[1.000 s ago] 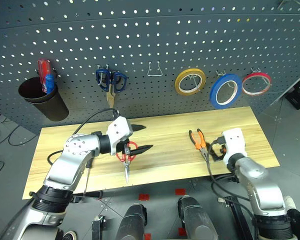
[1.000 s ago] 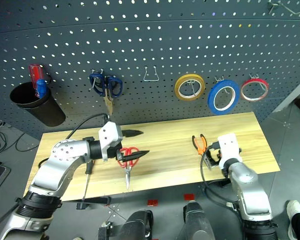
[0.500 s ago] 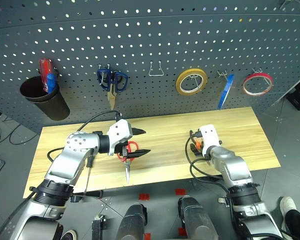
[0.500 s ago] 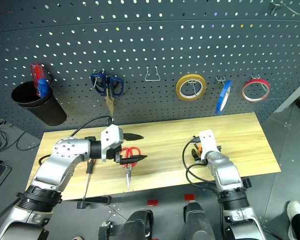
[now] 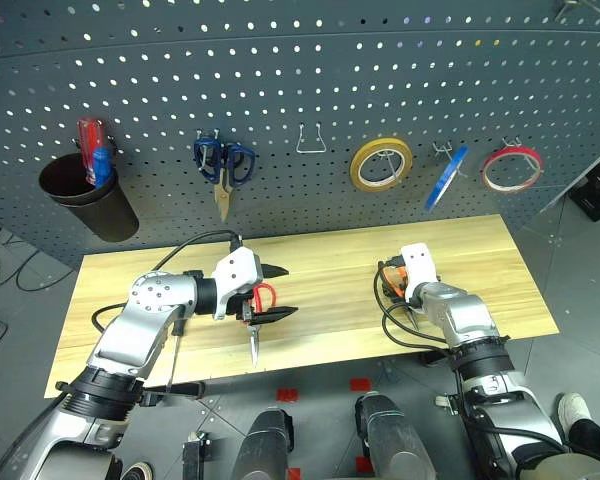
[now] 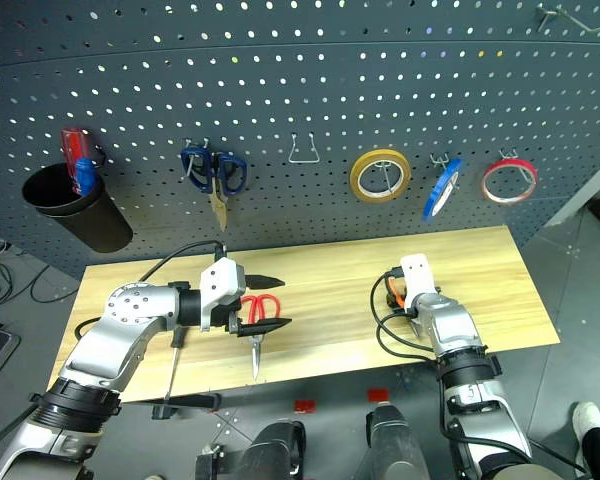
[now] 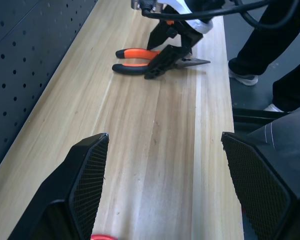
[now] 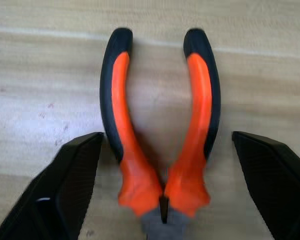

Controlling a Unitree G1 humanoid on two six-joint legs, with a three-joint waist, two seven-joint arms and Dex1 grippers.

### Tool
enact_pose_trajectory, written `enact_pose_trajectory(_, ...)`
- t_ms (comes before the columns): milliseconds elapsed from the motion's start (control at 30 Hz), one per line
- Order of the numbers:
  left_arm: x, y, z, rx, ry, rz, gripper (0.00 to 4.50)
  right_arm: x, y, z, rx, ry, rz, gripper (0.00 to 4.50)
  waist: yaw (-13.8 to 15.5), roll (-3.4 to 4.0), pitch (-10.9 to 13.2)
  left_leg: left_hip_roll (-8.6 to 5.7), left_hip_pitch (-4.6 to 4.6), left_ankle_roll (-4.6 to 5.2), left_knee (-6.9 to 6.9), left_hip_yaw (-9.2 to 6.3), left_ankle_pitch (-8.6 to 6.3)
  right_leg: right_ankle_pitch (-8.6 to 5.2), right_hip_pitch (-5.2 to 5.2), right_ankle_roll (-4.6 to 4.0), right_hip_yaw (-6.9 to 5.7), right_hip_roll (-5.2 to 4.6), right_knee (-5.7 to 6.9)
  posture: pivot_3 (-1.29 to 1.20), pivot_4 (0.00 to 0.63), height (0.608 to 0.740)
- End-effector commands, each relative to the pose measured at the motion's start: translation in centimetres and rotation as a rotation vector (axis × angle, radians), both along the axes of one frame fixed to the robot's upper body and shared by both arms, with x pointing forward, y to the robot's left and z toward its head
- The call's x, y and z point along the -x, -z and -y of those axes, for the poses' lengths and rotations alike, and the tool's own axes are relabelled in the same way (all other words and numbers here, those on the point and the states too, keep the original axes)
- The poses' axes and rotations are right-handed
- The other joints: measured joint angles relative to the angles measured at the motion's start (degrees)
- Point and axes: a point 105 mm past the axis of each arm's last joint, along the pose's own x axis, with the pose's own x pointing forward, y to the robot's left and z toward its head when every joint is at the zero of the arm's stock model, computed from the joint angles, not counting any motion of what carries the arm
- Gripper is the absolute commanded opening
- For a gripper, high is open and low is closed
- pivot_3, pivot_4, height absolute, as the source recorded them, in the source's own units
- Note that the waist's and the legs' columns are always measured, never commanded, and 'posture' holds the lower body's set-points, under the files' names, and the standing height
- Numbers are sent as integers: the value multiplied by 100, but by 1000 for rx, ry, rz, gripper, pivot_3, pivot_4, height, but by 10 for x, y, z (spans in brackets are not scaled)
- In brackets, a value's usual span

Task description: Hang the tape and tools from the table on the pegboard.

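So on the far left of the pegboard (image 5: pixel 310 90) there's a black cup (image 5: pixel 85 196) hanging with red-and-blue-handled tools (image 5: pixel 92 152) stuck in it, then blue-handled scissors (image 5: pixel 222 166) on a hook, an empty wire hook (image 5: pixel 311 139), a yellow tape roll (image 5: pixel 380 164), the blue tape (image 5: pixel 445 178) turned edge-on on its hook, and a red-and-white ring (image 5: pixel 511 168) at the far right. Down on the table (image 5: pixel 320 255), the slim screwdriver (image 6: pixel 175 362) lies near the front edge on the left, partly under the left arm. The left gripper (image 5: pixel 269 293) sits just over the red-handled scissors (image 5: pixel 257 318), which lie flat with the blades pointing toward the near edge; its fingers are spread wide, one on each side of the handles, not closed on anything. Over on the right half of the table, the right gripper (image 8: pixel 162 165) is down at the orange-and-black long-nose pliers (image 8: pixel 161 145), fingers released and straddling the handles with a gap on both sides, so not gripping. The pliers lie flat on the wood, handles toward the pegboard.
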Motion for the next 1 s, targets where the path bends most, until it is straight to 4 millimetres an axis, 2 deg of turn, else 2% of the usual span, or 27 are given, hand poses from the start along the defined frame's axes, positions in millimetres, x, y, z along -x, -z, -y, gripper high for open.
enact_pose_trajectory(33, 3, -8, 1, -2, 15, 48, 3802, 10, 24, 8, 26, -5, -97, 3236, 0, -8, -17, 0, 1, 0, 0, 0, 0, 0, 1, 0, 0, 0, 0, -67, 227, 740)
enact_pose_trajectory(67, 3, -8, 0, 3, 8, 49, 3802, 8, 22, 11, 37, 8, -78, 2911, 0, -11, -28, 0, 1, 0, 0, -1, 0, 0, 2, 0, -1, 0, 0, -67, 227, 740)
enact_pose_trajectory(133, 2, -8, -1, 11, -2, 56, 3802, 4, 18, 15, 55, 20, -42, 2827, 1, -15, -43, 1, 4, 0, 0, 0, 0, 0, 4, 0, 0, 0, -1, -64, 223, 740)
enact_pose_trajectory(233, 1, -13, -2, 79, -39, 70, 3802, -4, -11, 2, 11, 15, 87, 2827, 10, -15, -48, 3, 3, 0, 0, -1, 0, 0, 3, 0, 1, -4, 0, -56, 220, 740)
enact_pose_trajectory(300, 3, -19, -3, 128, -52, 76, 3802, -2, -31, -10, -31, 0, 162, 2827, 11, -14, -47, 4, -5, -1, 1, -2, 0, 0, -5, 0, 0, -5, 1, -50, 221, 740)
enact_pose_trajectory(333, 5, -24, -4, 166, -63, 82, 3802, 5, -48, -24, -73, -28, 228, 2827, 11, -14, -47, 4, -11, -1, 0, -3, 0, 0, -13, 0, 0, -6, 2, -49, 222, 740)
enact_pose_trajectory(433, 8, -42, -10, 289, -137, 114, 3802, 44, -91, -69, -190, -151, 375, 2827, -2, -12, -46, 15, -24, -1, -3, -1, 0, 0, -30, 0, -1, -4, 3, -50, 226, 740)
enact_pose_trajectory(500, 9, -52, -13, 362, -195, 129, 3802, 62, -114, -88, -212, -225, 471, 2826, -2, -13, -47, 18, -21, -1, -5, 1, 0, 0, -35, 0, 2, -3, 7, -46, 229, 740)
enact_pose_trajectory(600, 10, -64, -19, 432, -268, 150, 3802, 72, -150, -105, -246, -276, 611, 2826, 24, -13, -47, 14, -15, 0, 0, -3, -1, 0, -25, 0, 1, -2, 7, -46, 233, 740)
enact_pose_trajectory(700, 11, -78, -28, 505, -363, 205, 3802, 67, -207, -128, -305, -339, 813, 2826, 37, -13, -46, 2, -12, 2, 4, -8, -2, 2, -17, 0, -1, -9, 6, -31, 242, 740)
enact_pose_trajectory(833, 19, -76, -33, 493, -417, 223, 3802, 55, -266, -155, -375, -392, 1003, 2826, 35, -13, -47, 3, -10, -3, 1, -14, 1, 2, -19, -1, -7, -8, 3, -1, 243, 740)
enact_pose_trajectory(933, 21, -76, -33, 486, -440, 229, 3802, 44, -298, -167, -411, -400, 1099, 2826, 39, -13, -47, 6, -10, -4, -6, -18, 1, 2, -23, -1, -14, -6, 2, 37, 244, 740)
enact_pose_trajectory(1000, 22, -78, -31, 486, -444, 236, 3802, 36, -312, -172, -422, -398, 1150, 2826, 61, -14, -47, 5, -11, -5, -6, -19, 2, 2, -23, -2, -15, -7, 2, 44, 245, 740)
